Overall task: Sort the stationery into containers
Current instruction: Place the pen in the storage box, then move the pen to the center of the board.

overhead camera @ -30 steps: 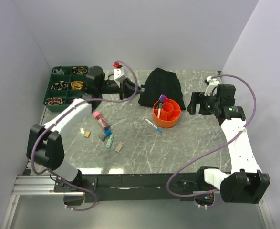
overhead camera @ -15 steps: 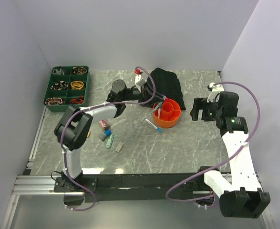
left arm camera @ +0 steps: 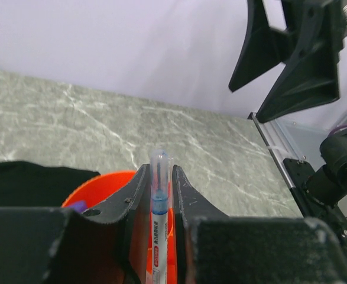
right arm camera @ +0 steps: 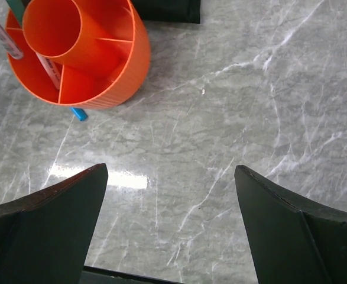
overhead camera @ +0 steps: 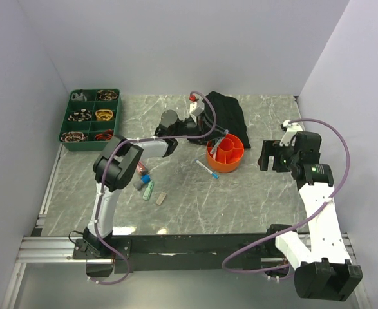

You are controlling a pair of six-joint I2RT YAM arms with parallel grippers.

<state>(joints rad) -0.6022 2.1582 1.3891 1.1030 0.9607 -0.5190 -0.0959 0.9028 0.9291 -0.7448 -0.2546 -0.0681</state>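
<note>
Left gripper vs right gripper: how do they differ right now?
The left gripper is shut on a white pen; the right gripper is open and empty. The left gripper is at the orange tub; the right gripper hangs over the tabletop beside it. Both are off the table.

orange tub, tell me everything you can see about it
The orange tub is a round, glossy plastic pot with a ribbed outer wall, a central tube and thin dividers that split the ring around it into compartments. It stands upright on the marble table, just in front of the black fabric heap. A white pen leans in one compartment. The left tool, shut on a clear-capped pen, is at its rim; whether they touch cannot be told.
</note>
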